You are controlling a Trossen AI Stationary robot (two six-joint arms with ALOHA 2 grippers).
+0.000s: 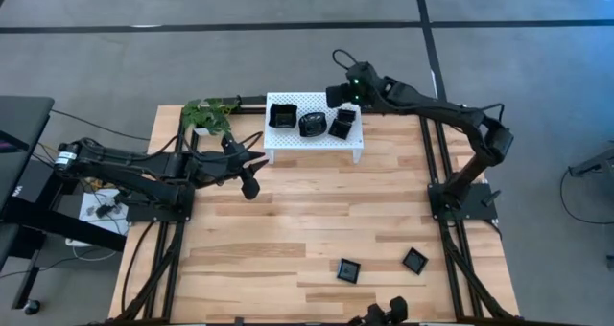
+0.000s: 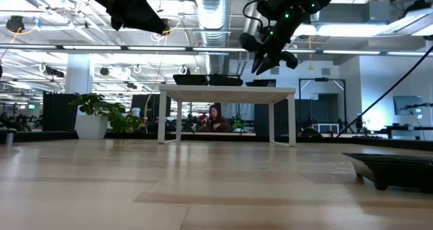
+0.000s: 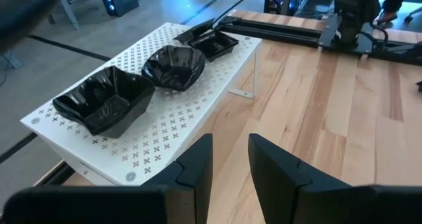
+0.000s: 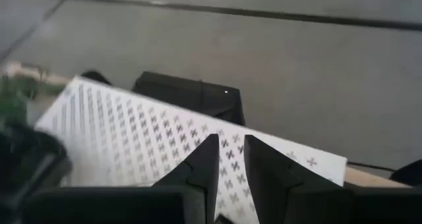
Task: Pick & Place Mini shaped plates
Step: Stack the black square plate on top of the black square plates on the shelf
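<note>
Four mini shaped plates, glossy and black, sit on the white perforated rack (image 1: 315,142) at the table's far edge: a square one (image 1: 282,115), a wavy rounded one (image 1: 313,125) and two flat ones (image 1: 342,125). The left wrist view shows them too: (image 3: 105,102), (image 3: 175,67), (image 3: 214,45). Two more plates (image 1: 347,270) (image 1: 414,261) lie flat on the wood near the front edge. My right gripper (image 4: 231,151) hovers above the rack's far right corner (image 1: 339,100), tilted down, open by a narrow gap with nothing in it. My left gripper (image 3: 231,158) hangs open left of the rack (image 1: 251,186), empty.
A potted plant (image 1: 209,115) stands at the far left beside the rack. A dark object (image 1: 384,312) sits at the front edge. Bare wood (image 1: 317,211) lies between the rack and the two front plates. In the low view one plate (image 2: 392,169) lies close at the right.
</note>
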